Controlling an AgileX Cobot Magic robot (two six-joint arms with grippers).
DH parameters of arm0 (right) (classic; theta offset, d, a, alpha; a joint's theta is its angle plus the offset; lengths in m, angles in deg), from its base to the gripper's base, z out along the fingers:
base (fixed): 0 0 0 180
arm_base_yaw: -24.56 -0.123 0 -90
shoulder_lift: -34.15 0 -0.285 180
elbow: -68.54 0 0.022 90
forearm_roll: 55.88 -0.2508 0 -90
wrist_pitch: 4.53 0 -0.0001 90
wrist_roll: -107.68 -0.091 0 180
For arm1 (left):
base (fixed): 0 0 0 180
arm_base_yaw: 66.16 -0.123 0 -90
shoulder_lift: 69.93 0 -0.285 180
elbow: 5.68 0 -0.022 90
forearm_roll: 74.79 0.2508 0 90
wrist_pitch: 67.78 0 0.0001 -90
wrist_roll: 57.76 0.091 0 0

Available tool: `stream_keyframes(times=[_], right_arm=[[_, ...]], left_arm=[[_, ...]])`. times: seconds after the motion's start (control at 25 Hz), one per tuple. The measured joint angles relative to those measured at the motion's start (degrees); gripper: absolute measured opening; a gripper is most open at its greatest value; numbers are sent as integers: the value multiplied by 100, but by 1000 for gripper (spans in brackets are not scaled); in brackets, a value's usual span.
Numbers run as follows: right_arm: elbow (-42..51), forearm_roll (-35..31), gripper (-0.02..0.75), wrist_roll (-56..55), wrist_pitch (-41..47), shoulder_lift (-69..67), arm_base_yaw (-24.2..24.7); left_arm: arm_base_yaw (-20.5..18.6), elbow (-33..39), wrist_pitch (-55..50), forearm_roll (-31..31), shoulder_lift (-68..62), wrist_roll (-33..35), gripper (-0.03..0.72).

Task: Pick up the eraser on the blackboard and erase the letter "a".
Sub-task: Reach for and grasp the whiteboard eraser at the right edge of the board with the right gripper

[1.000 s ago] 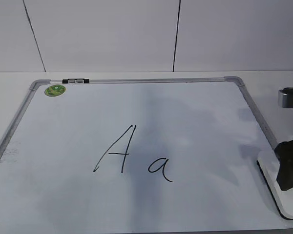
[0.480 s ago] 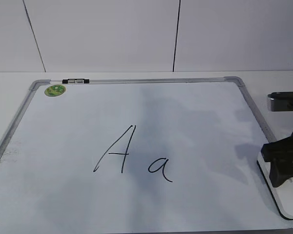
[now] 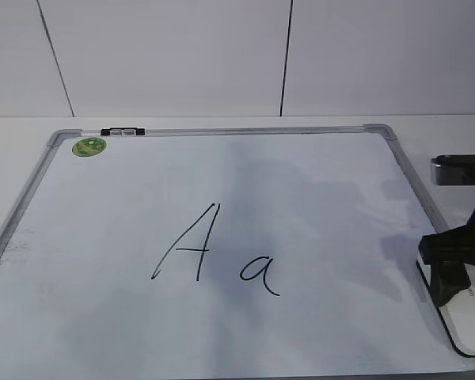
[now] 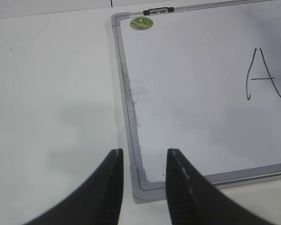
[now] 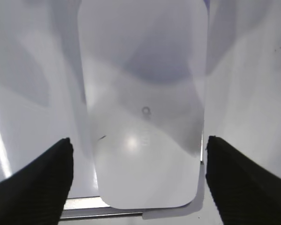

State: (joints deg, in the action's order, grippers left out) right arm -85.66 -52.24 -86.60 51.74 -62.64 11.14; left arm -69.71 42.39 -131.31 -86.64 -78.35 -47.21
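The blackboard (image 3: 317, 198) is a white board with a grey frame, lying flat on the table. A capital "A" (image 3: 188, 252) and the small letter "a" (image 3: 259, 274) are written near its middle. The white eraser (image 3: 469, 321) lies at the board's right edge; it fills the right wrist view (image 5: 143, 108). My right gripper (image 5: 138, 164) is open, one finger on each side of the eraser, not touching it; it also shows in the exterior view (image 3: 453, 269). My left gripper (image 4: 143, 161) is open and empty above the board's near left corner (image 4: 145, 187).
A small black-and-white marker (image 3: 123, 131) lies on the board's far frame next to a round green sticker (image 3: 89, 146). A white tiled wall stands behind the table. Bare white table (image 4: 51, 93) lies left of the board.
My right gripper has moved left and lower over the eraser, its fingers now straddling it. The eraser, board and left arm have not moved.
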Motion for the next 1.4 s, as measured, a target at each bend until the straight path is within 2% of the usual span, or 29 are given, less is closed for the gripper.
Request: stream_keyframes(times=[0.56, 1.4], right_arm=[[0, 402, 680, -339, -427, -74, 0], [-64, 404, 673, -348, -539, -489, 0]], left_arm=[[0, 0, 0, 0, 0, 0, 235], [0, 0, 0, 0, 0, 0, 235]])
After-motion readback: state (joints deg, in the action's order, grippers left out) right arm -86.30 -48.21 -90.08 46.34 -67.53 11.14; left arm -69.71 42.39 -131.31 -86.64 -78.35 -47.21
